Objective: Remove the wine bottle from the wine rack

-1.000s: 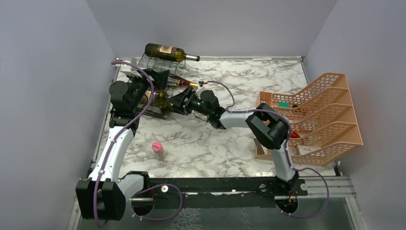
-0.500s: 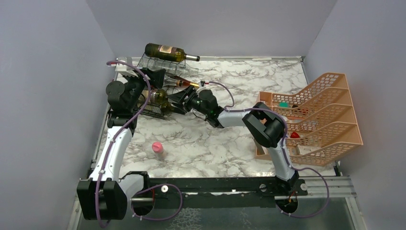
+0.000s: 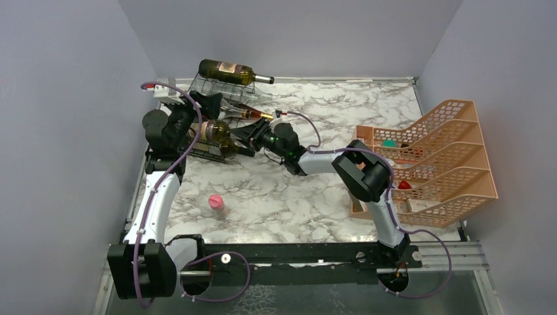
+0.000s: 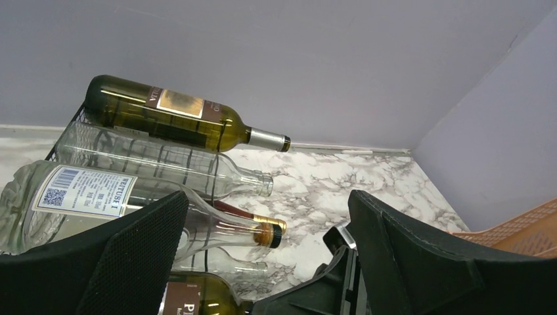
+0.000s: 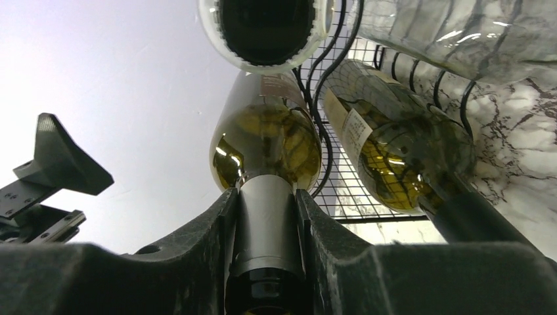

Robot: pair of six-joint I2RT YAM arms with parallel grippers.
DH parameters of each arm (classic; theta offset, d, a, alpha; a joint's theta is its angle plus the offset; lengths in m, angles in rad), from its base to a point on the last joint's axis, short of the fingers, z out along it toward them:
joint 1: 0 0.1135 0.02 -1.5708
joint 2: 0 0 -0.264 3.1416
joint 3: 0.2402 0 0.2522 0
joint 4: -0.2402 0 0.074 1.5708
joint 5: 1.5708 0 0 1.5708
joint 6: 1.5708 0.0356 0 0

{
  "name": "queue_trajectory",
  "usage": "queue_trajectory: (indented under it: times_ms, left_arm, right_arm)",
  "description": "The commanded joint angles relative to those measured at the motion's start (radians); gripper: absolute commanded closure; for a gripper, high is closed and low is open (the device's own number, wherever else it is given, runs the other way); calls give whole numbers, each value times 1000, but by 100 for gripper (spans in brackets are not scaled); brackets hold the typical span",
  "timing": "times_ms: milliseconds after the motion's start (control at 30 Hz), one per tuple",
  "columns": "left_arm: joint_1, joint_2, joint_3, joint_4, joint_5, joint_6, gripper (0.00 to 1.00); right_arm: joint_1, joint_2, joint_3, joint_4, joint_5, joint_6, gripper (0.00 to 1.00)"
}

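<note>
The black wire wine rack (image 3: 226, 92) stands at the far left of the marble table and holds several bottles. My right gripper (image 5: 266, 203) is shut on the grey-capped neck of a green wine bottle (image 5: 266, 141) that lies in a lower cell, its body still inside the wires (image 5: 326, 164). From above, that gripper (image 3: 244, 139) meets the bottle (image 3: 215, 131) at the rack's front. My left gripper (image 4: 266, 197) hangs open beside the rack, with nothing between its fingers. It faces clear bottles (image 4: 171, 161) and the brown-labelled green bottle (image 4: 197, 298).
A dark bottle (image 3: 230, 71) lies on top of the rack. A second green bottle (image 5: 394, 144) sits in the cell beside the held one. A small pink object (image 3: 215, 202) stands on the table near the left arm. A peach tiered organizer (image 3: 433, 157) fills the right side.
My right gripper closed on the bottle's neck. The left arm drew back a little to the left, still open.
</note>
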Motion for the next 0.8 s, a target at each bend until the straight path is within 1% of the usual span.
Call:
queue_trajectory:
  times_ms: [0,233,467,600,767]
  left_arm:
    - [14,0,-6,47,22,-15,2]
    - [26,1,-9,48,18,-15,2]
    - [36,-1,-12,48,11,-12,2]
    - [37,-7,-10,48,11,-11,2]
    - [37,-12,-10,48,12,-5,2]
  right_arm:
    - [4,2,-1,73,32,24,67]
    - [3,-67,-40,114,43,66,82]
    - [-15,-135,-93,178,-12,95,99]
    - [-39,-201,-125,179,-76,83,99]
    - [-68,-298,-176,130,-145,60,99]
